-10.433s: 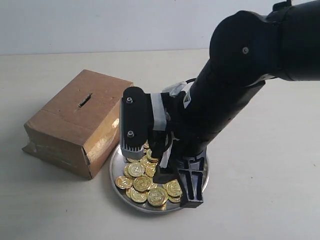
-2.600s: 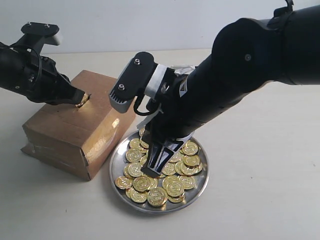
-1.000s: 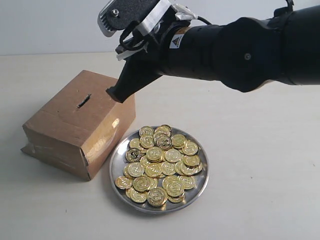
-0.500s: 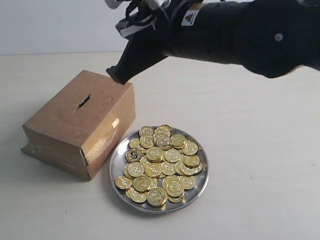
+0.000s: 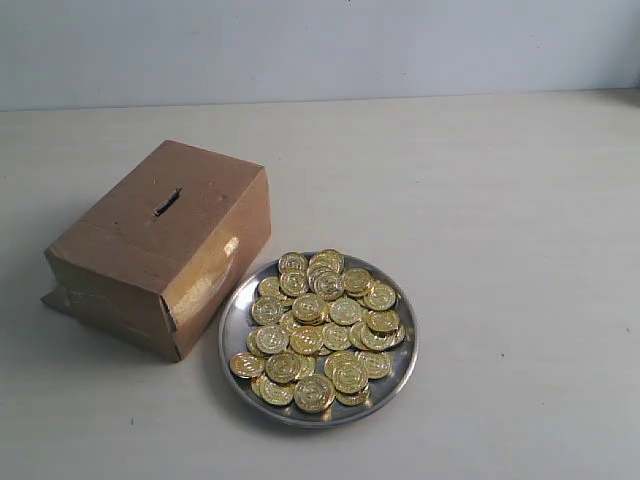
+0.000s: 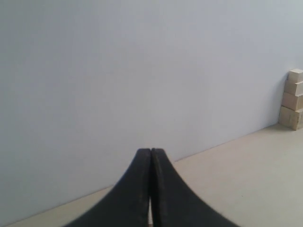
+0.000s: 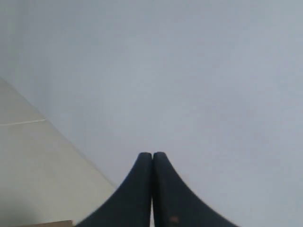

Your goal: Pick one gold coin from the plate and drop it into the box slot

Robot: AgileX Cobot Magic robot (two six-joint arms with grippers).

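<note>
In the exterior view the brown cardboard box [image 5: 160,255] sits at the left, its dark slot [image 5: 167,202] on the top face. Touching its front right corner stands the round silver plate [image 5: 232,330], heaped with several gold coins [image 5: 320,325]. Neither arm shows in that view. My left gripper [image 6: 150,152] is shut with nothing between its black fingers, facing a pale wall. My right gripper [image 7: 152,155] is likewise shut and empty, also facing the wall. No coin shows in either wrist view.
The beige table [image 5: 500,250] stretches right of the plate and behind the box. A stack of small wooden blocks [image 6: 293,99] stands by the wall in the left wrist view. A brown sliver [image 7: 52,223] shows at the right wrist view's edge.
The right arm, which hung over the box half a second ago, has lifted out of the exterior view. Box, plate and coins have not moved.
</note>
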